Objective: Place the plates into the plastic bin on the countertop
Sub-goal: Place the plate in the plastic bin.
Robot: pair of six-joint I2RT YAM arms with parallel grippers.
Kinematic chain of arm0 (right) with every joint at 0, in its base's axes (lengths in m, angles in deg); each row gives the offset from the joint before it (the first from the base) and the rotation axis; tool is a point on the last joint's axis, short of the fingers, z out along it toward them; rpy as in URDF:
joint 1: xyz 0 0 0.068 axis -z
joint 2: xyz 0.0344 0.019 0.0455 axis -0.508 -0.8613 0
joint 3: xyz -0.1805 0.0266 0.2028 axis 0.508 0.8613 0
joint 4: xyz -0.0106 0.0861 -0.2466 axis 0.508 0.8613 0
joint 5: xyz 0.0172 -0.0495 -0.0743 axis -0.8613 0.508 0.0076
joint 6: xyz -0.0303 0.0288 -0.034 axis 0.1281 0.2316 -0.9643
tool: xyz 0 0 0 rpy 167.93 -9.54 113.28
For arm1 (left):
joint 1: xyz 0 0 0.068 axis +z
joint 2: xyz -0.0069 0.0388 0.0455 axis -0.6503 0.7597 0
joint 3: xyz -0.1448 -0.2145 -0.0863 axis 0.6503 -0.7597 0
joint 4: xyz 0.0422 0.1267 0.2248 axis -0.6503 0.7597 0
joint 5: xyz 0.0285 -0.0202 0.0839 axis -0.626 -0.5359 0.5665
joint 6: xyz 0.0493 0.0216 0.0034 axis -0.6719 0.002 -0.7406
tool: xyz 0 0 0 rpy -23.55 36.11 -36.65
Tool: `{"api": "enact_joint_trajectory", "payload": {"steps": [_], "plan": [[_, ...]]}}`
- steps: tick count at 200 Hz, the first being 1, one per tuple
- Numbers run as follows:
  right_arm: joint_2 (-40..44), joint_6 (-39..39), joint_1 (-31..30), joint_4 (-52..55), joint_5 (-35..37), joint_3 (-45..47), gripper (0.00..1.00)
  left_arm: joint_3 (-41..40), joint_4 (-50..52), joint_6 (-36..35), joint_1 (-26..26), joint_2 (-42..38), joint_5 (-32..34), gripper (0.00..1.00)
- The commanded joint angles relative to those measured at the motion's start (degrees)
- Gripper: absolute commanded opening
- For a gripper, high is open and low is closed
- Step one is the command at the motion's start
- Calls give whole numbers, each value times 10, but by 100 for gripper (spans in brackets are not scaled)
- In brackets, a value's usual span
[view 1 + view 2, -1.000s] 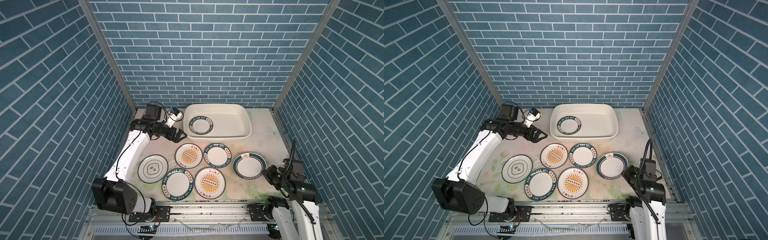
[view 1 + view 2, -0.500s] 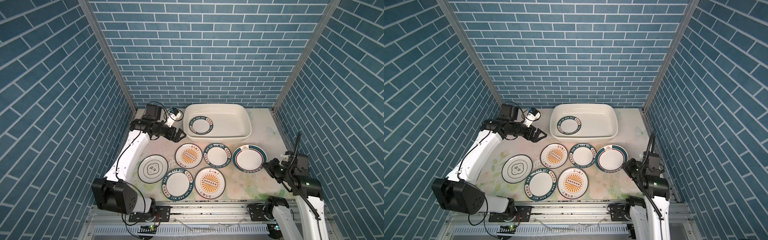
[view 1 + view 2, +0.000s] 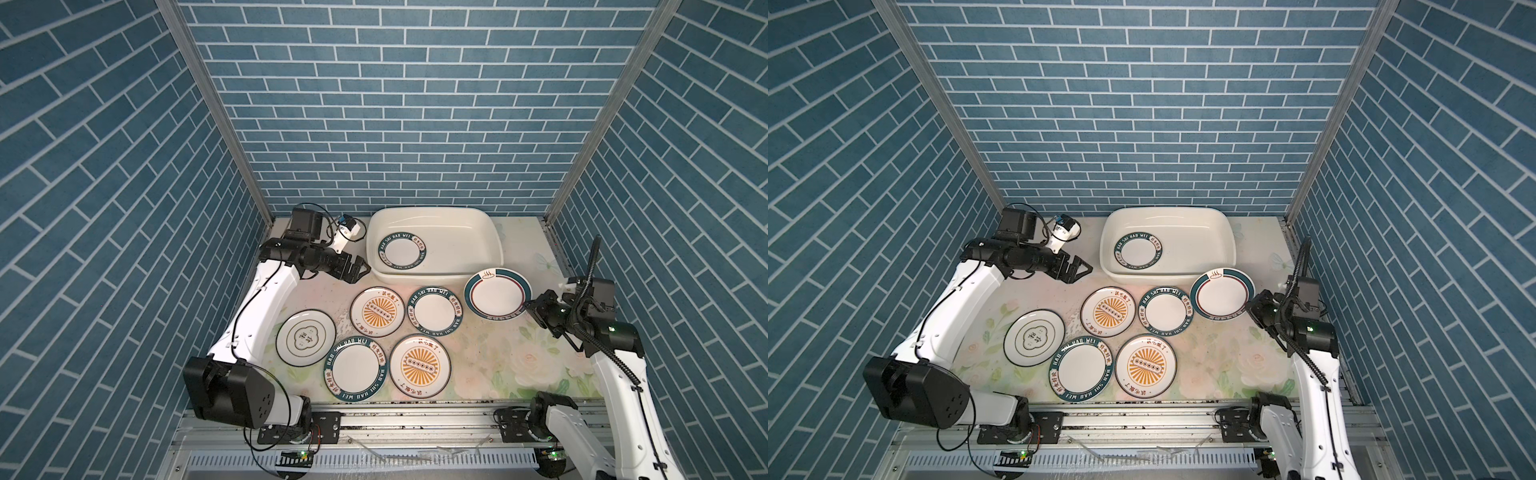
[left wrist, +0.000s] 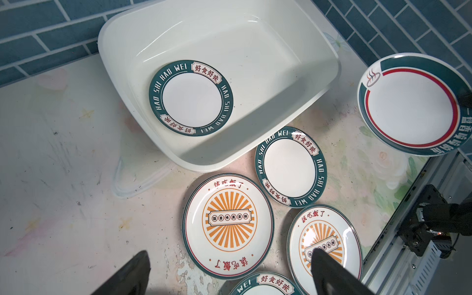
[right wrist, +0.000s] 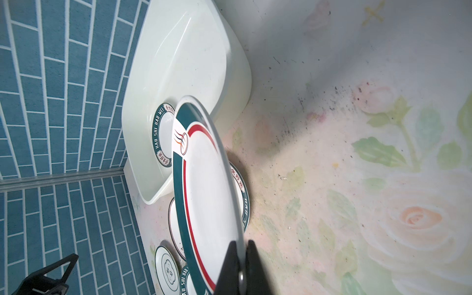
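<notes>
A robot test booth dressed as a kitchen: printed blue-brick panels [image 3: 374,104] between aluminium posts [image 3: 216,112] enclose a floral worktop [image 3: 498,361], with robot arms [image 3: 266,316] bolted to a metal rail [image 3: 415,417].

3x teal-lettered plates [image 3: 402,254]: 1 inside bin [image 3: 432,210], 2 on table [image 3: 498,361] in front of bin. 2x sunburst plates [image 3: 377,311], in front of bin. 1x teal-red ring plate [image 3: 497,294], by bin's front-right corner. 1x cloud plate [image 3: 305,337], front-left of bin. Tot. 7 plates, 1 bin.

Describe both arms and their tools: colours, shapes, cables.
The left arm and right arm have white shells and black joints. The left tool and right tool are black with tapered fingers. A ribbed black cable runs along the right arm.
</notes>
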State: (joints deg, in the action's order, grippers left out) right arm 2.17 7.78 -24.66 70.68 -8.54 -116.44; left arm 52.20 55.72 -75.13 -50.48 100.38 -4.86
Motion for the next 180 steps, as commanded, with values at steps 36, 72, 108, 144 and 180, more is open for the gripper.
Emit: {"api": "enact_joint_trajectory", "payload": {"steps": [36, 72, 108, 144, 180], "plan": [[-75, -6, -19, -80, -19, -63, 2, 5, -1, 0, 5, -16, 7, 100], [-133, -7, -61, -109, 5, -94, 2, 3, -2, 2, 9, -18, 8, 99], [-210, 4, -115, -160, 24, -138, 2, 1, -7, 8, 17, -19, 8, 100], [-307, 11, -152, -199, 30, -208, 2, 1, -10, 12, 27, -21, 7, 100], [-411, 13, -182, -234, 29, -288, 2, -4, -12, 10, 35, -22, 6, 100]]}}
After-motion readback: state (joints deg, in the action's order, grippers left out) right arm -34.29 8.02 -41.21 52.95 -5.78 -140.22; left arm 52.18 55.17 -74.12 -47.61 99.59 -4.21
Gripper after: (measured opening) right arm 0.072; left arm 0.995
